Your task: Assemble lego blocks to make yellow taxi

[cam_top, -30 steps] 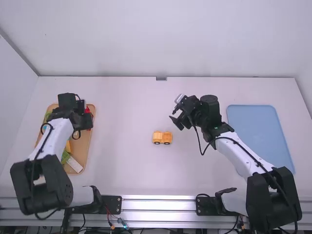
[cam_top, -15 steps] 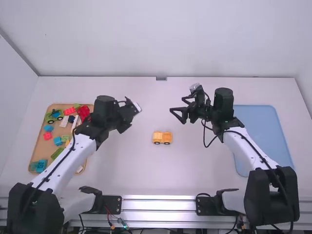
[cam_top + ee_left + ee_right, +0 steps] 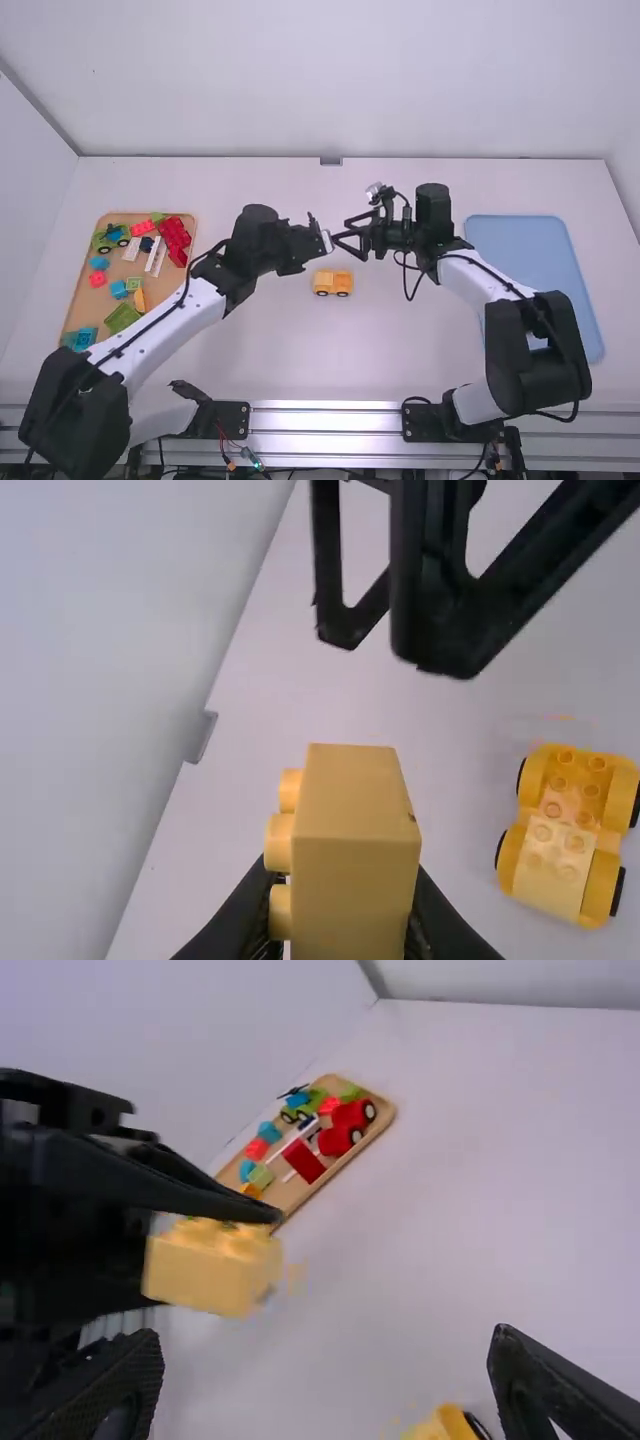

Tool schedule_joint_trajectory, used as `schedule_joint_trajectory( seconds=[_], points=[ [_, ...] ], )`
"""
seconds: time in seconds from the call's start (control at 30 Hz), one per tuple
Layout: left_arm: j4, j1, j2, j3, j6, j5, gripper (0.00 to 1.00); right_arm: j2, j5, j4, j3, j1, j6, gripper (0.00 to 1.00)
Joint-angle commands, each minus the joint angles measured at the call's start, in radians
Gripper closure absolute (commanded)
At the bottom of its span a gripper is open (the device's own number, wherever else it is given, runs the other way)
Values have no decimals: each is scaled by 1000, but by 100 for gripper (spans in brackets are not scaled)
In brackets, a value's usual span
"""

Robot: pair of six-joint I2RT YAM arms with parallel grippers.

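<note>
1. The tabletop is white, with pale walls behind it and a metal rail along its near edge.
2. The yellow block is in the air over the middle of the tabletop. Round studs stand out from one of its sides.
3. The left tool pinches this block between its two fingers.
4. The right tool is near the block, on its right side in the high view. Its fingers are widely spread, and they hold nothing.
5. The yellow car base stands on its wheels on the tabletop, apart from both tools. In the high view it is a little closer to the metal rail than the held block. Studs are visible on its top.
6. At the left side lies a wooden tray. It carries a green vehicle with dark wheels, red pieces, white bars, a rounded blue piece, an orange piece and a green piece, among others.
7. At the right side lies a light blue tray, partly behind the right arm.
</note>
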Motion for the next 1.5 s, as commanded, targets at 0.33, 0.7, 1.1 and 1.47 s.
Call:
schedule_joint_trajectory(
  seconds=[0.33,0.7,1.1,1.47],
  points=[
    [99,-17,86,-2,-66,65,99,16,88,-35,20,31,26,21],
    [98,-17,88,-3,-73,86,99,16,99,-35,19,59,26,29],
    [152,-17,151,-3,-98,124,98,16,109,-39,19,78,26,44],
    [171,-17,151,-3,-118,116,98,16,184,-70,19,81,26,45]
  ],
)
